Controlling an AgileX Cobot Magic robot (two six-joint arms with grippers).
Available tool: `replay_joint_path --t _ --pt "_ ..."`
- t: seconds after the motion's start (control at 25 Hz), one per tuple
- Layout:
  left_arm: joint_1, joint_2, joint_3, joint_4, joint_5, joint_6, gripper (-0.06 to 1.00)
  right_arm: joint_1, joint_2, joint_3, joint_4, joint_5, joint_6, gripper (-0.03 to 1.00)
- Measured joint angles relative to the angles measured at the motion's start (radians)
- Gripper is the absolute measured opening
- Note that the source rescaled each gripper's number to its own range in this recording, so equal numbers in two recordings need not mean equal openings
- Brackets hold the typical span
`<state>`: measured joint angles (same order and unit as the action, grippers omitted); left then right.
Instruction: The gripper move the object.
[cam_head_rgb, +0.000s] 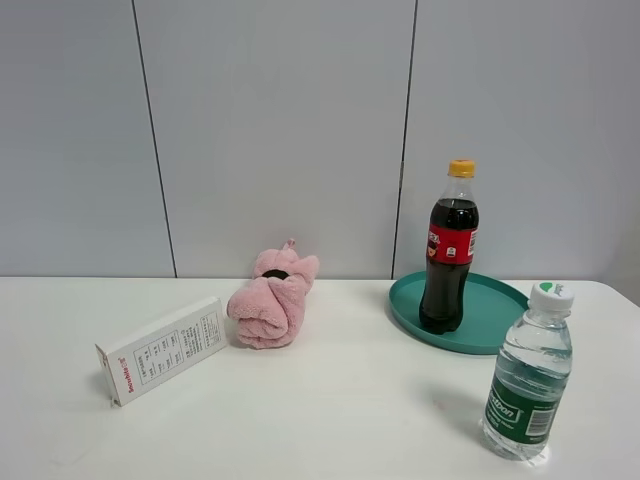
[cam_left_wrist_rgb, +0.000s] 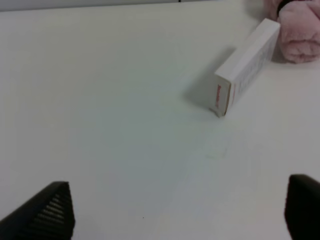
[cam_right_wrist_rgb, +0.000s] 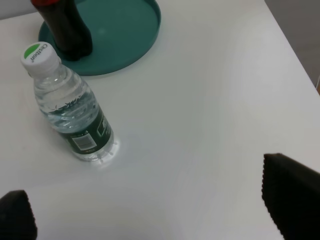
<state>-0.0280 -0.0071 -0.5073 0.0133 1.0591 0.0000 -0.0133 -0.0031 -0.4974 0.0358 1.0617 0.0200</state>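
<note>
The cola bottle (cam_head_rgb: 449, 250), dark liquid, red label, yellow cap, stands upright on the teal plate (cam_head_rgb: 495, 318) at the back right of the table. Its lower part also shows in the right wrist view (cam_right_wrist_rgb: 67, 30). No gripper shows in the exterior high view. My left gripper (cam_left_wrist_rgb: 177, 210) is open and empty above bare table, its black fingertips (cam_left_wrist_rgb: 47, 212) at the frame's bottom corners. My right gripper (cam_right_wrist_rgb: 150, 210) is open and empty, near the table's right edge, apart from both bottles.
A clear water bottle (cam_head_rgb: 527, 375) with a green label stands front right, also in the right wrist view (cam_right_wrist_rgb: 70, 107). A white carton (cam_head_rgb: 165, 348) lies on the left, also in the left wrist view (cam_left_wrist_rgb: 247, 65). A pink rolled towel (cam_head_rgb: 274, 300) lies mid-table.
</note>
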Motion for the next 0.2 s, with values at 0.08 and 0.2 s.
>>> replay_joint_path --t 0.08,0.2 --pt "0.000 0.000 0.000 0.000 0.000 0.000 0.65 0.000 0.000 0.000 0.000 0.000 0.000 1.00" --pt "0.000 0.000 0.000 0.000 0.000 0.000 0.65 0.000 0.000 0.000 0.000 0.000 0.000 1.00"
